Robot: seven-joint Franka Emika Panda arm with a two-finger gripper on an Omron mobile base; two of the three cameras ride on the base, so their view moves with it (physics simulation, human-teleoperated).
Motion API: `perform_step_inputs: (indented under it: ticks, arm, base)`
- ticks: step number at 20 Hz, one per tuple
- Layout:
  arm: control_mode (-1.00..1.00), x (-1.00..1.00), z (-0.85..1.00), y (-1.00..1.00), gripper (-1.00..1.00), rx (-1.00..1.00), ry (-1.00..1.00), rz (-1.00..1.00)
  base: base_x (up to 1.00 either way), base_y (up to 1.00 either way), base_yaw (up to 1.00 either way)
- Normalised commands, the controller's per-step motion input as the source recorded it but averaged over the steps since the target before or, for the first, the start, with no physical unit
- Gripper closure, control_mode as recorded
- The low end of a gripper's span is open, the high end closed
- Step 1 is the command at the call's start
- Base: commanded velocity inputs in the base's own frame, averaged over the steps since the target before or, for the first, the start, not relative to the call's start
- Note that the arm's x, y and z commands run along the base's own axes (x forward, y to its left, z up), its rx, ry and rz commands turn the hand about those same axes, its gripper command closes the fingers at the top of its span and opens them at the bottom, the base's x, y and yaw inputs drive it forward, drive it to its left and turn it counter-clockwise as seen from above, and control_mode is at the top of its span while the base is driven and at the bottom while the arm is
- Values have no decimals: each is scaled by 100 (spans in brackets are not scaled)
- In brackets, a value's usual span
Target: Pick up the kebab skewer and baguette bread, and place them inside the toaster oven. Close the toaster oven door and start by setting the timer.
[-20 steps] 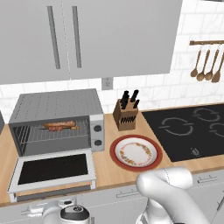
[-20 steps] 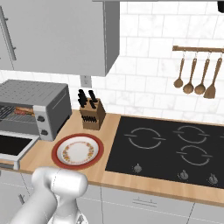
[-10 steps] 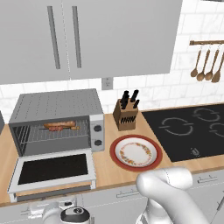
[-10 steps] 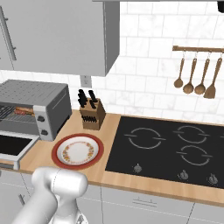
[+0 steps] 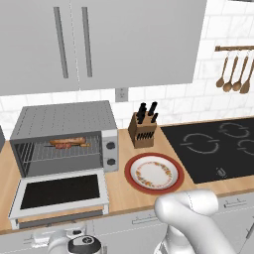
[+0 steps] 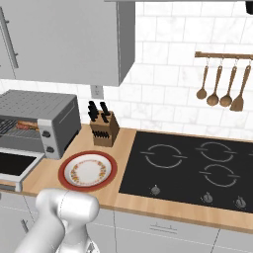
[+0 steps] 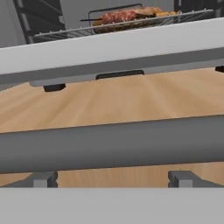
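Nothing shifting over last second. Kebab skewer [image 5: 69,143] and baguette bread [image 7: 146,11] sitting on toaster oven [image 5: 64,134] rack. Toaster oven door [image 5: 60,191] lying open over bench [image 5: 121,186]. Pincer jaws standing apart, hovering below door handle [image 7: 109,144]; closing seeming next.

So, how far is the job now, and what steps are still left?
Done: the kebab skewer and the baguette bread lie on the rack inside the toaster oven. In hand: the hand sits low in front of the toaster oven door, which hangs open, facing its bar handle. Left: closing the door and setting the timer.
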Motion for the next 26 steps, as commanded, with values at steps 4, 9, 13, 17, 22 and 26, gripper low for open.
perform_step_inputs:
  ticks: [4, 9, 13, 17, 22, 26]
  arm:
    - [-100, 35, 44, 0, -100, 0, 0, 3]
    - [-100, 28, 56, 0, -100, 0, 0, 1]
    - [-100, 11, 68, -1, -100, 0, 0, 0]
    - [-100, 29, 66, -4, -100, 1, 0, 0]
    - [-100, 50, 55, -20, -100, 6, 0, 0]
    - [-100, 53, 52, -21, -100, 6, 0, 0]
  base:
    - [0, 0, 0]
    - [0, 0, 0]
    - [0, 0, 0]
    - [0, 0, 0]
    - [0, 0, 0]
    - [0, 0, 0]
